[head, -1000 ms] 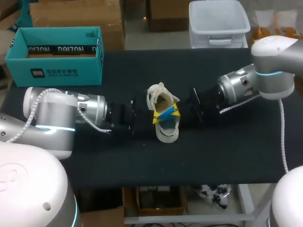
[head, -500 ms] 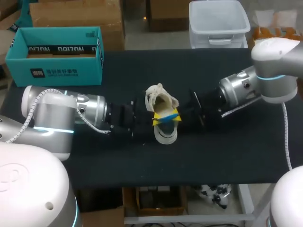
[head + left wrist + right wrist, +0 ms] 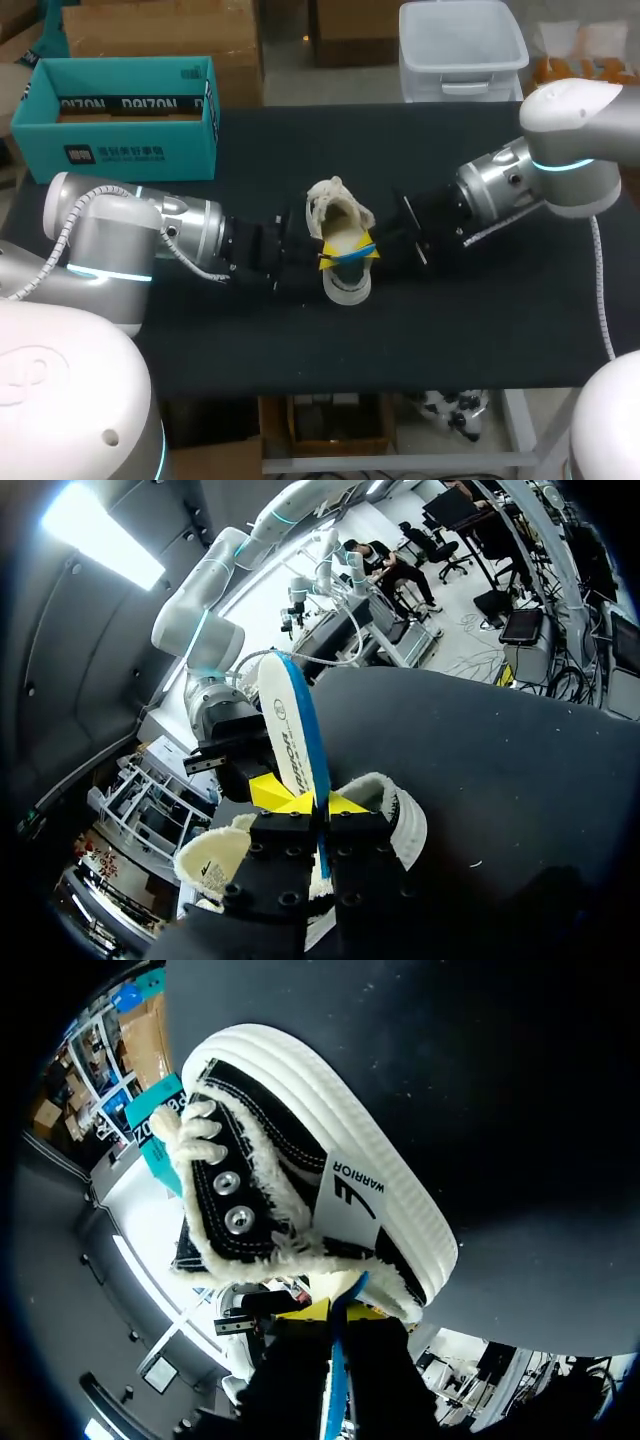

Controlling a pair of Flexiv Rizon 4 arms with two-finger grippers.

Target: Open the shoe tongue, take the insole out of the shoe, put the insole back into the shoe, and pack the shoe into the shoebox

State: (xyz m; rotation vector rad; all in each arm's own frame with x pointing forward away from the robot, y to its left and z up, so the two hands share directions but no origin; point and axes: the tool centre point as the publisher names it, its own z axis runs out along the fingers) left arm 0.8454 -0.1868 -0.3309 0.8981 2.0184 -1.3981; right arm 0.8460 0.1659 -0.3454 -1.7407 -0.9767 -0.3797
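Meeting at the middle of the black tabletop (image 3: 480, 320), both arms have closed in on the shoe (image 3: 345, 287), the left arm from 9 o'clock and the right from 3 o'clock. The shoe sits dead centre, its white heel towards 6 o'clock and its toe and cream laces towards 12. Across its opening runs the insole (image 3: 352, 252), a thin blue and white strip turned on edge.

The left hand (image 3: 322, 262) is pinching the insole: its wrist view shows the strip (image 3: 290, 730) rising straight up from between the yellow tips, with the shoe's lined rim just behind. The right hand (image 3: 372, 250) is pressed onto the insole from the other side: in its own wrist view the blue edge (image 3: 335, 1380) runs between its fingers, and the black canvas side of the shoe is right ahead. I cannot tell how much of the insole's lower end sits inside the shoe.

The teal shoebox (image 3: 120, 150) stands open at 10 o'clock, well apart from the shoe.
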